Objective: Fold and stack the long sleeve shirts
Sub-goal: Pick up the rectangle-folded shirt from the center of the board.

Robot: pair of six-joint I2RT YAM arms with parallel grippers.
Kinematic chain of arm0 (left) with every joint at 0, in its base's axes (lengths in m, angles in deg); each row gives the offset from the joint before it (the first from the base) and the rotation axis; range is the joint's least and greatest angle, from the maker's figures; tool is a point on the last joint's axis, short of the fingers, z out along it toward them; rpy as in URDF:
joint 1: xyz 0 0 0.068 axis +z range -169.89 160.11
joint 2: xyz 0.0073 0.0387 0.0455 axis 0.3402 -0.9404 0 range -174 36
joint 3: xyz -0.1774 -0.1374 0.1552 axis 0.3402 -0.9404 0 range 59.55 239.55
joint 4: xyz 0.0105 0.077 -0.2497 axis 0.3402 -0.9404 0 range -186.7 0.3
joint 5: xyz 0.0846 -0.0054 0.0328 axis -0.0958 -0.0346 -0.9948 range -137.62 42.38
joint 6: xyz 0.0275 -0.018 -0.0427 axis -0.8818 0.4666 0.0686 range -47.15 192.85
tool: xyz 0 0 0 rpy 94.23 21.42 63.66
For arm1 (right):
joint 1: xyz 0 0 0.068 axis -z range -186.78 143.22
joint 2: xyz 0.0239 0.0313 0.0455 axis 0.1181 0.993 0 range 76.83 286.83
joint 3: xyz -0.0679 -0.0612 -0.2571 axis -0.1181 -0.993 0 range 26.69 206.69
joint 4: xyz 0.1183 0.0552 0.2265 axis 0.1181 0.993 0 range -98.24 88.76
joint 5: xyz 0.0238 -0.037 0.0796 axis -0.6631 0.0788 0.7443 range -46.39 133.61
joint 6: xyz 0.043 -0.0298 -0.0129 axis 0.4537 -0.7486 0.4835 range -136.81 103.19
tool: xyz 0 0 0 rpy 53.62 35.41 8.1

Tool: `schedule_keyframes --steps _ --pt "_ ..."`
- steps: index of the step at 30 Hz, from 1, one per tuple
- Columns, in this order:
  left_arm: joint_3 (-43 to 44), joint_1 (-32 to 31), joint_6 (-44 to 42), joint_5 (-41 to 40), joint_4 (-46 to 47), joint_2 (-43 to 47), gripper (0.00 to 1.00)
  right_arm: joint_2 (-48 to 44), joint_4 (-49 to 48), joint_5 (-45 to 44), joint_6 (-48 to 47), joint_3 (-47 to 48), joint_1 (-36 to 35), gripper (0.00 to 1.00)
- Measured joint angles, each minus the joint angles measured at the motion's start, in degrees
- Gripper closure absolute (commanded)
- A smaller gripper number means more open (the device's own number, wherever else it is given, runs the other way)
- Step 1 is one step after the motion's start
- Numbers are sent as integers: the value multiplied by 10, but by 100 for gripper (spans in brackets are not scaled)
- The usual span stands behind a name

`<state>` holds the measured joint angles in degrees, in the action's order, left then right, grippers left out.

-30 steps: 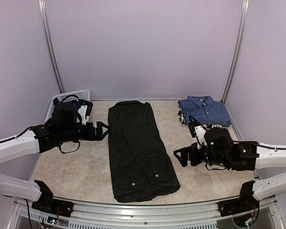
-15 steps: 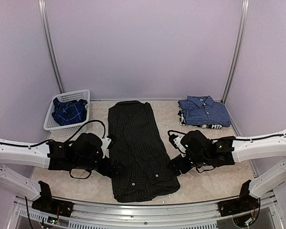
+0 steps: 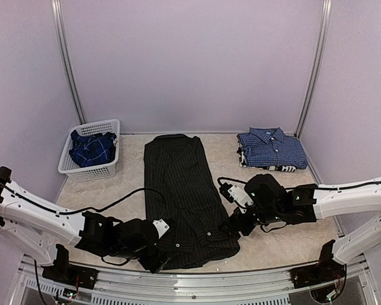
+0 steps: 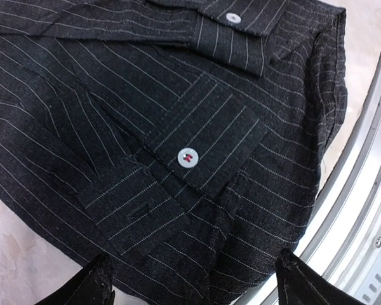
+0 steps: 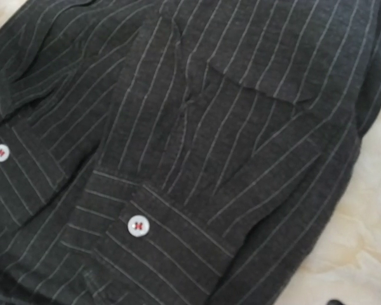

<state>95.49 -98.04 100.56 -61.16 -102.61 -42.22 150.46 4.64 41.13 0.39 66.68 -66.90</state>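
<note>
From above, we see the black pinstriped shirt [image 3: 181, 190] lying lengthwise on the table [image 3: 101, 210], with its buttoned cuffs at the near end. Our left gripper [image 3: 159, 253] sits low at the shirt's near left corner. Our right gripper [image 3: 236, 223] is at the shirt's right edge, level with the cuffs. Beyond the right gripper and well apart from it lies the blue-and-white checked shirt [image 3: 271, 147], folded. Far beyond the left gripper stands a white basket [image 3: 82, 170] holding the bundled darker plaid shirt [image 3: 92, 147].

On the left wrist, our fingertips [image 4: 100, 281] stand wide apart at the bottom of the picture. The black cloth is spread ahead of them and across the gap between them. A cuff [image 4: 203, 136] with a pale button [image 4: 187, 156] lies straight ahead, and a second buttoned cuff lies farther on. The metal rail [image 4: 362, 203] of the table edge runs to the right of the fingers, and bare tabletop shows to their left. We cannot tell whether the tips touch the cloth.

On the right wrist, the black shirt fills nearly everything ahead of the tool. One buttoned cuff lies ahead and a little left, and another button sits at the far left edge. Only a dark sliver shows at the bottom edge, so we cannot tell how wide this gripper stands.
</note>
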Motion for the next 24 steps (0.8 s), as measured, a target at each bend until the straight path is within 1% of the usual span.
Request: schedule_keyframes --steps 5,8,11,16,24 --pt "5 -10 -17 3 -1 -43 14 12 -19 9 3 -13 0 13" --pt "13 -10 -28 11 -1 -64 16 13 -21 11 6 -21 0 13" --pt "25 -10 -40 15 -2 -81 21 13 -23 12 10 -24 0 13" --pt "43 -10 -59 30 -5 -108 35 11 -25 12 19 -27 0 14" --pt "58 -10 -79 48 -5 -126 68 -4 -25 7 28 -42 0 14"
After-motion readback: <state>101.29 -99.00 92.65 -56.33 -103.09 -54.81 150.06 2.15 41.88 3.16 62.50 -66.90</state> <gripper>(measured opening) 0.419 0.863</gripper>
